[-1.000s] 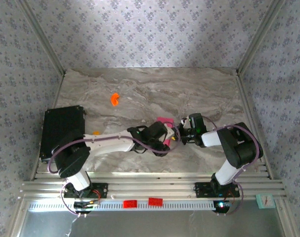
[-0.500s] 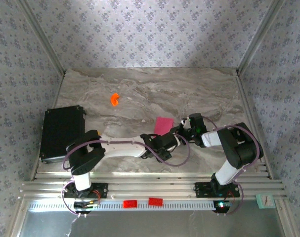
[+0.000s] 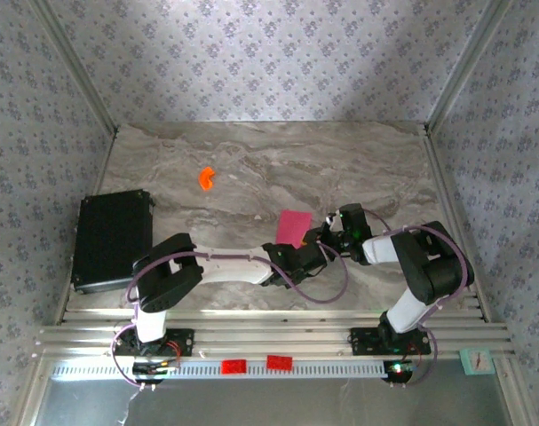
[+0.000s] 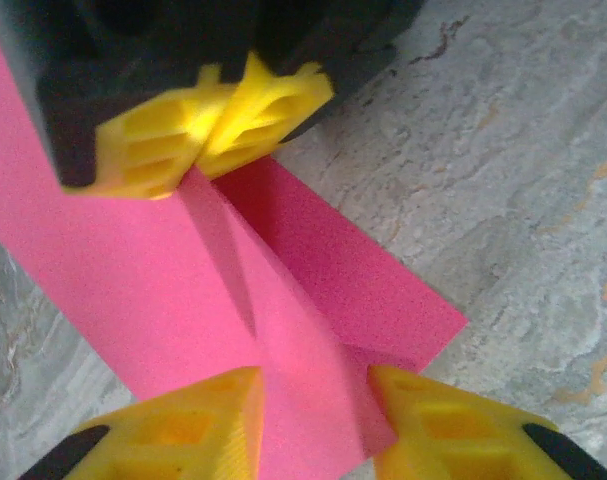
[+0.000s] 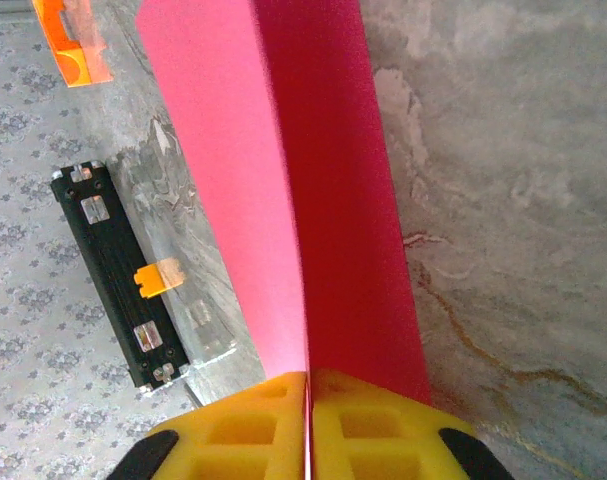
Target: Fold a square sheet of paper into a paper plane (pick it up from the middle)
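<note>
Pink paper is right of the black box, mid-table, creased into a raised ridge with one flap flat on the marble table. Right gripper clenched on the paper's edge at the crease. Left gripper closing, fingers apart either side of the ridge. Orange piece beyond the box, well apart from the paper.
</note>
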